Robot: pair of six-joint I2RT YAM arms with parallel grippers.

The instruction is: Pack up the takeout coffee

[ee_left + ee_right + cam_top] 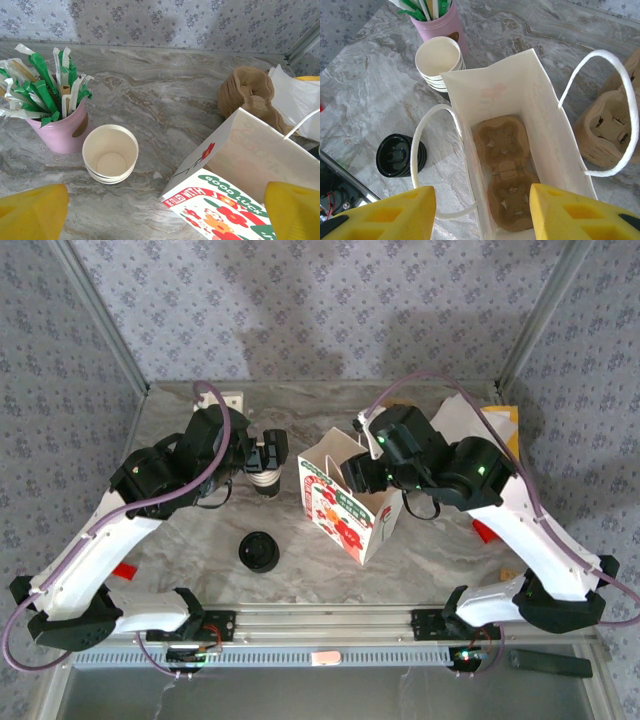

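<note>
A white paper bag (342, 508) with red flowers stands in the middle of the gray bench (200, 540). A pile of black lids (259, 551) sits to its left. The left arm (165, 475) reaches over a stack of cups (267, 483), and the right arm (470, 472) is over the open bag.

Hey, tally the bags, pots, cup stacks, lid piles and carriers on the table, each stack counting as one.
Paper bag: 1
Pink pot: 1
Stack of paper cups: 1
Pile of black lids: 1
Cup carrier inside the bag: 1
Stack of cup carriers beside the bag: 1
Total: 6
</note>
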